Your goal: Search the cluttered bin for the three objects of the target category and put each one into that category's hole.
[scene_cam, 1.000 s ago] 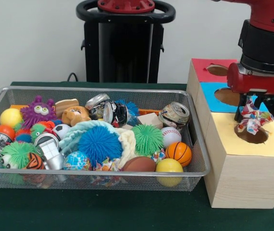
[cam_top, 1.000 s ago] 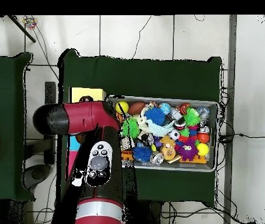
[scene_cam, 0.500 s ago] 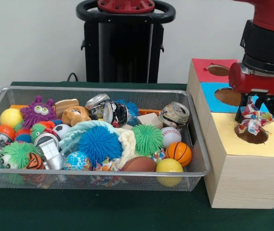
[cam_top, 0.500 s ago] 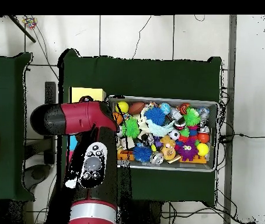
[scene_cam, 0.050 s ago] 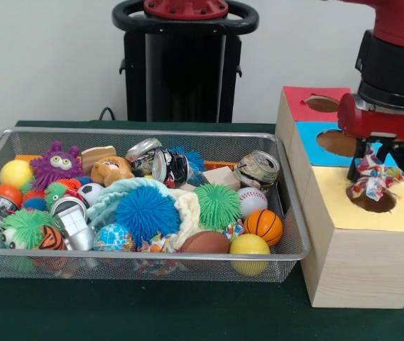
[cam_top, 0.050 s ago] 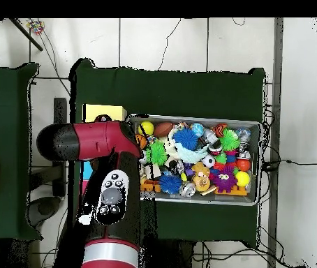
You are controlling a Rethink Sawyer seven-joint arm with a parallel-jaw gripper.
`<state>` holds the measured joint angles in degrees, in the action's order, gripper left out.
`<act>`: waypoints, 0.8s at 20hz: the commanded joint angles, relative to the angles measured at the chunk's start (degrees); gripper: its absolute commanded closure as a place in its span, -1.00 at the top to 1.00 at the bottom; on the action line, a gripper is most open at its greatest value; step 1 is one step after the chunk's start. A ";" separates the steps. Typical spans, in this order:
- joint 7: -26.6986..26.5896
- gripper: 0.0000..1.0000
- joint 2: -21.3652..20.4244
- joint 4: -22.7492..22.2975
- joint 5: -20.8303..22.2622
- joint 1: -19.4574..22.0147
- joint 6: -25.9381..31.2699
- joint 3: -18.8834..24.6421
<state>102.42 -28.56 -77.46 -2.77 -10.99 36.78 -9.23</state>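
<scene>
Patterned cloth bow (scene_cam, 0.050 s ago: 373, 177) hangs clamped in gripper (scene_cam, 0.050 s ago: 370, 158) over yellow hole (scene_cam, 0.050 s ago: 372, 199); no writing legible.

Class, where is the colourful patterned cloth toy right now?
Front view, right side: the cloth toy hangs in the gripper just above the yellow hole of the wooden box.

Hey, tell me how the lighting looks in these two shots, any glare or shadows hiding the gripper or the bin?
Front view: even, soft light; small highlights on the crushed cans; the gripper holds the patterned cloth toy clearly over the yellow section's hole. Overhead view: the arm covers the gripper and most of the box; the wire bin is evenly lit, its contents small.
</scene>
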 commanded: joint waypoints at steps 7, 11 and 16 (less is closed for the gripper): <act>14.59 -1.00 6.91 1.19 -3.47 2.59 -23.13 5.28; 13.81 -1.00 7.08 0.78 -3.73 2.32 -26.26 4.93; 13.97 -1.00 7.67 1.45 -3.82 1.20 -25.10 3.10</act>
<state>102.42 -26.27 -77.83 -3.58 -10.88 21.64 -9.28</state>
